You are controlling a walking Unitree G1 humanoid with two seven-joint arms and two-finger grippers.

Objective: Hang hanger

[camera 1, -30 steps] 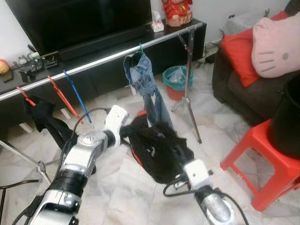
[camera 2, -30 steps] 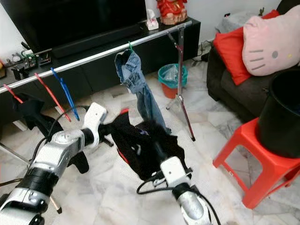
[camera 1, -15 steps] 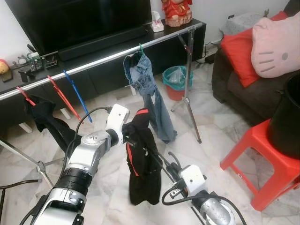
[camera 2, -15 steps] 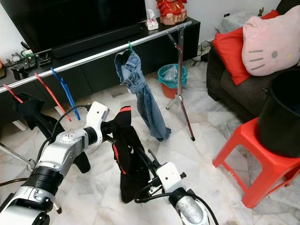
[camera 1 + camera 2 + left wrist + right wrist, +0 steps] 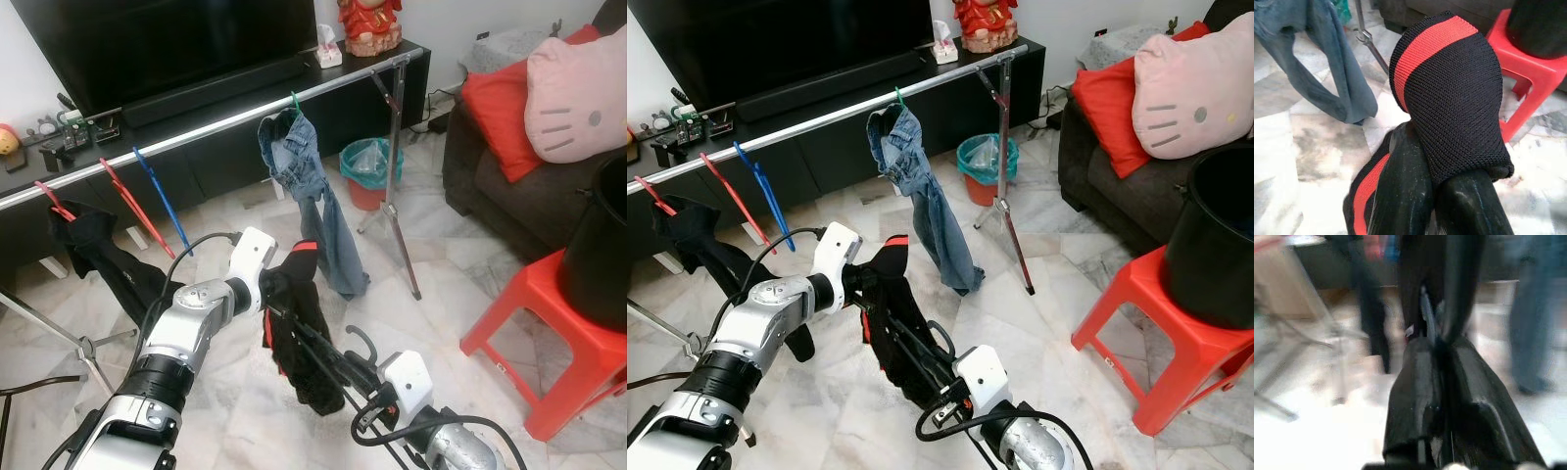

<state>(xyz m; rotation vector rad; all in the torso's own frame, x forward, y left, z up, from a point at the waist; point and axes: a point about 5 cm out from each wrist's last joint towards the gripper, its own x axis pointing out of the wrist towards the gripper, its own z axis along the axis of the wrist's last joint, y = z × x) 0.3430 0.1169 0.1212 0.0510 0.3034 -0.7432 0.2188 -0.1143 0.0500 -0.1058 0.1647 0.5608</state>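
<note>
Black garment [image 5: 299, 333] now hanging long and narrow from left gripper, no longer spread wide. Left gripper [image 5: 269, 289] pinches its red-striped edge; right gripper [image 5: 936, 377] clamped on hanger [image 5: 361, 345]. Rail [image 5: 196, 132] still far, hanging not begun.

Marble floor [image 5: 470, 284] is carrying a clothes rack [image 5: 392, 157] on its splayed legs, a teal bin [image 5: 369, 166] beside it, a red stool [image 5: 549, 323] nr the sofa [image 5: 509, 206], & a low black TV cabinet [image 5: 245, 137] w/ a TV sitting on top.
</note>
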